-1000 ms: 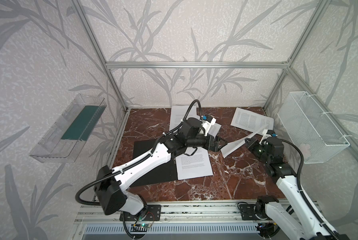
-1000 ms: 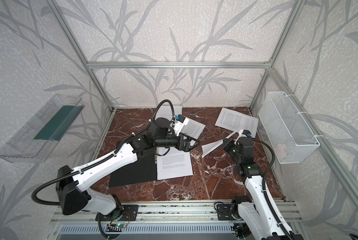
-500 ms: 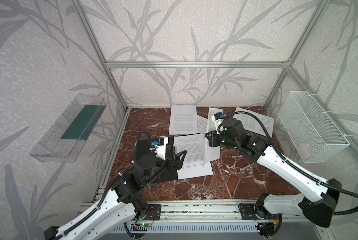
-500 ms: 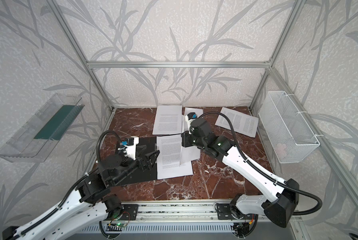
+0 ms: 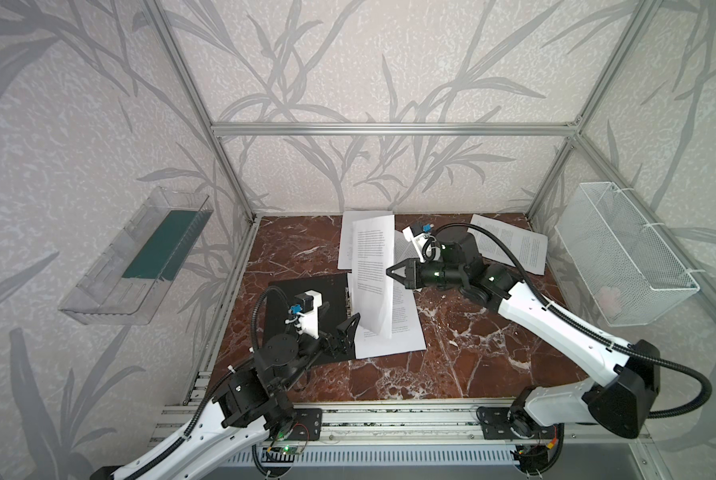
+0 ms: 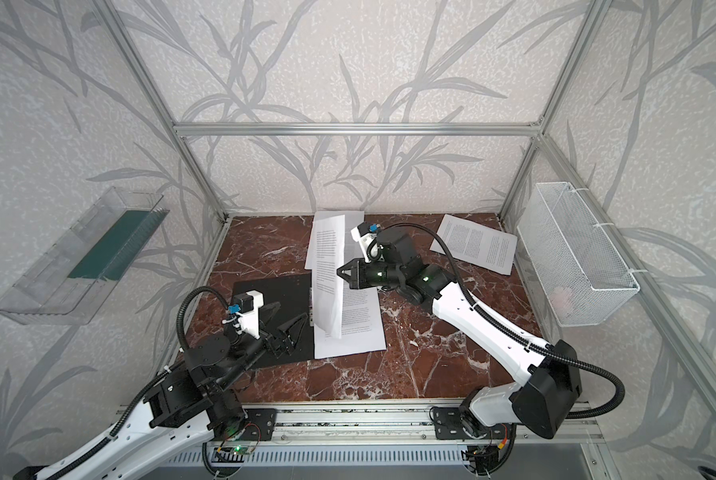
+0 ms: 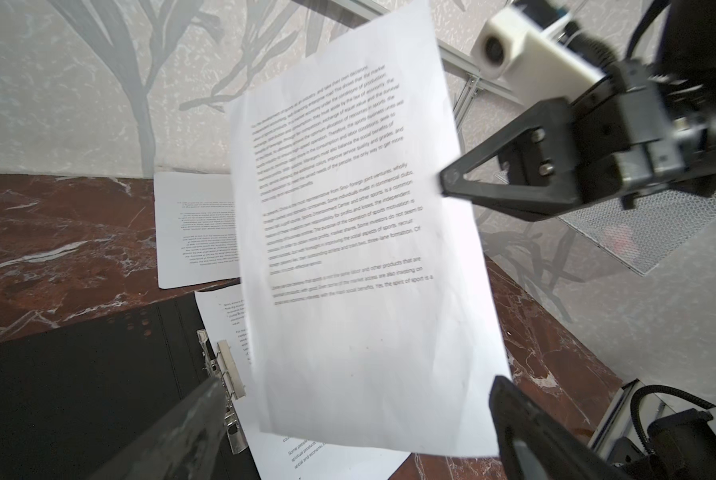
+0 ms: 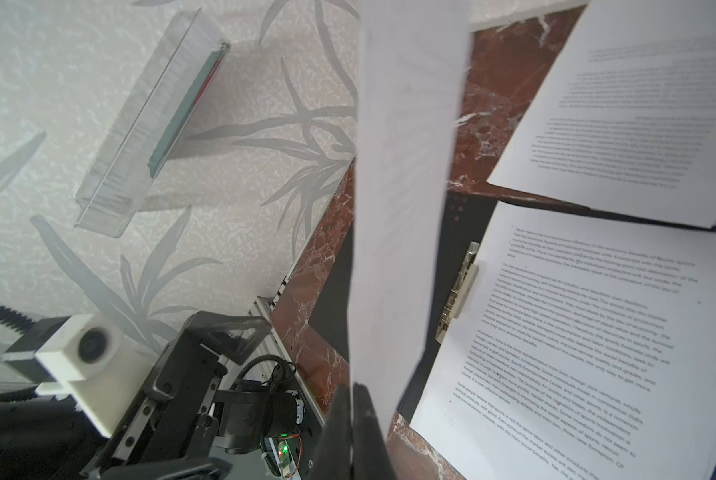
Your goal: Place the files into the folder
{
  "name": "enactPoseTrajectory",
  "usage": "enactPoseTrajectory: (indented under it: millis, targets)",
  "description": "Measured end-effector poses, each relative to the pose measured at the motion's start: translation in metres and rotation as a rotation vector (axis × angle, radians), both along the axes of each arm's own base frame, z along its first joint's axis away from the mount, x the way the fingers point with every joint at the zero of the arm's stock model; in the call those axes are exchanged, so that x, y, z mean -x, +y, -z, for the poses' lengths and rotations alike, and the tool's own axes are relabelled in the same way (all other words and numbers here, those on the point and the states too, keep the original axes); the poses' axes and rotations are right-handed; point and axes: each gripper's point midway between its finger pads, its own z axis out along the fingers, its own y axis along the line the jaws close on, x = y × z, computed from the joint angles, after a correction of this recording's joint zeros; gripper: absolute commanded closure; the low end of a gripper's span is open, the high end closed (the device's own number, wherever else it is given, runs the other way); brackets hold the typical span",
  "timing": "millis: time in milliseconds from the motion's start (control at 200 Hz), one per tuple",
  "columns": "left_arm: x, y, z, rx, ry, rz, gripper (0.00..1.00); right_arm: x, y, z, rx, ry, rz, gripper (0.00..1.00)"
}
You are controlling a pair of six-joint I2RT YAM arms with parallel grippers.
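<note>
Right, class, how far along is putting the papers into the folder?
Done: the folder lies open with one sheet resting inside beside the clip. In hand: the right gripper pinches a second sheet upright over it; the left gripper is open near its lower edge. Left: on the table, the back sheet, the tilted sheet partly under it and the sheet by the wire basket.

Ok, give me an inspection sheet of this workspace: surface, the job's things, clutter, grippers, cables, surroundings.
Surface: red-brown marble tabletop.
Job's things: folder lies open, black inside up; filed sheet lies in it; held sheet hangs upright above it; back-centre sheet, the tilted sheet partly under it and back-right sheet lie flat outside it.
Clutter: nothing seen.
Grippers: right gripper shut on the held sheet's edge; left gripper open, empty, over the folder.
Cables: left hose and right hose loop above their arms.
Surroundings: clear tray on left wall, wire basket on right wall.
</note>
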Motion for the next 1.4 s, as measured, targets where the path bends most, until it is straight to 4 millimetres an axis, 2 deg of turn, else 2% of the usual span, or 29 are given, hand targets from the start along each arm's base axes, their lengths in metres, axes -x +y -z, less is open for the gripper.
enactPoseTrajectory:
  millis: [80, 135, 230, 495, 620, 720, 825, 1040, 1400]
  targets:
    - [0.001, 0.003, -0.004, 0.010, -0.012, -0.007, 0.01, -0.020, -0.023, 0.041, 0.037, 0.098, 0.054, 1.00]
    - [0.002, 0.005, -0.005, 0.015, -0.019, -0.014, 0.01, -0.032, -0.037, 0.074, 0.126, 0.136, 0.091, 1.00]
    - [0.002, 0.007, -0.006, 0.018, -0.024, -0.023, 0.01, -0.038, -0.048, 0.118, 0.305, 0.172, 0.093, 1.00]
    - [-0.003, 0.006, 0.002, -0.015, -0.011, -0.041, 0.01, -0.057, -0.049, 0.171, 0.604, 0.159, -0.025, 1.00]
    - [-0.006, 0.003, 0.008, -0.044, 0.003, -0.043, 0.01, -0.053, -0.052, 0.198, 0.687, 0.186, -0.078, 1.00]
    - [-0.008, 0.001, 0.014, -0.067, 0.015, -0.042, 0.01, -0.048, -0.056, 0.207, 0.719, 0.201, -0.105, 1.00]
    - [-0.009, -0.001, 0.018, -0.086, 0.024, -0.039, 0.01, -0.048, -0.056, 0.207, 0.728, 0.195, -0.122, 1.00]
    - [-0.009, -0.003, 0.020, -0.095, 0.029, -0.037, 0.01, -0.048, -0.048, 0.203, 0.721, 0.173, -0.147, 1.00]
    - [-0.010, -0.004, 0.023, -0.107, 0.036, -0.035, 0.01, -0.043, -0.032, 0.210, 0.726, 0.166, -0.191, 1.00]
